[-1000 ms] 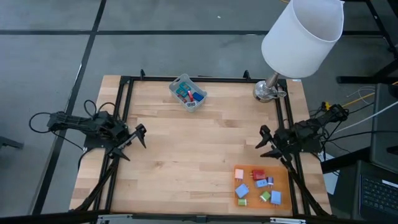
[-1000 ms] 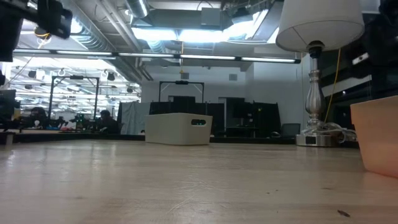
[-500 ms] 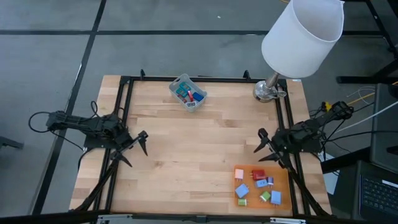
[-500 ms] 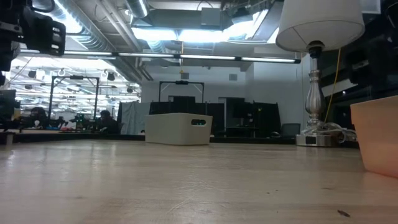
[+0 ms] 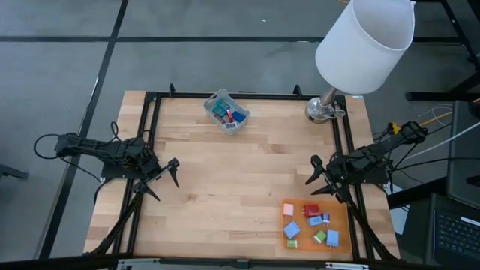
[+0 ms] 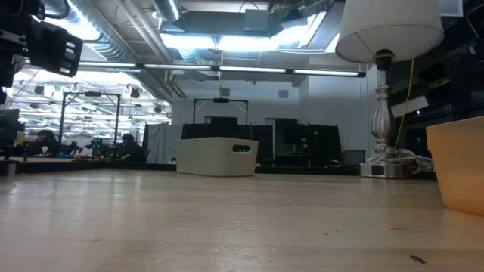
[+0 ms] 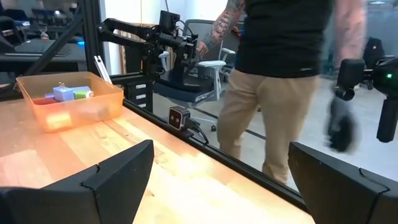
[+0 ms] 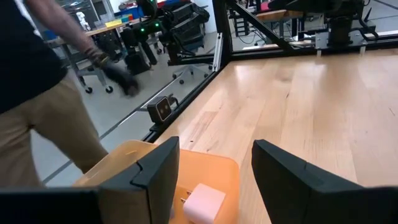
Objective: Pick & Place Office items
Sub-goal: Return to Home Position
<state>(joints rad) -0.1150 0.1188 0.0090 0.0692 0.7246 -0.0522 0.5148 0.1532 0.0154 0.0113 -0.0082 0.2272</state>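
The office items are tiny blocky pieces. Several blue, red, pink, green and purple ones lie in the orange tray near the table's near right corner. A few blue, red and teal ones lie in the grey bin at the far edge. My left gripper hovers open over the table's left side, far from both. My right gripper hovers open just beyond the tray's far left corner. Its wrist view shows the tray and a pink piece below the spread fingers. The left wrist view looks across the table at the tray.
A lamp with a white shade stands on its metal base at the far right corner. A black frame borders the table. A person walks past the table's near edge. The broad wooden middle holds nothing.
My left gripper has moved a little toward the near edge and come lower, staying open. The pieces, tray and bin have kept their places.
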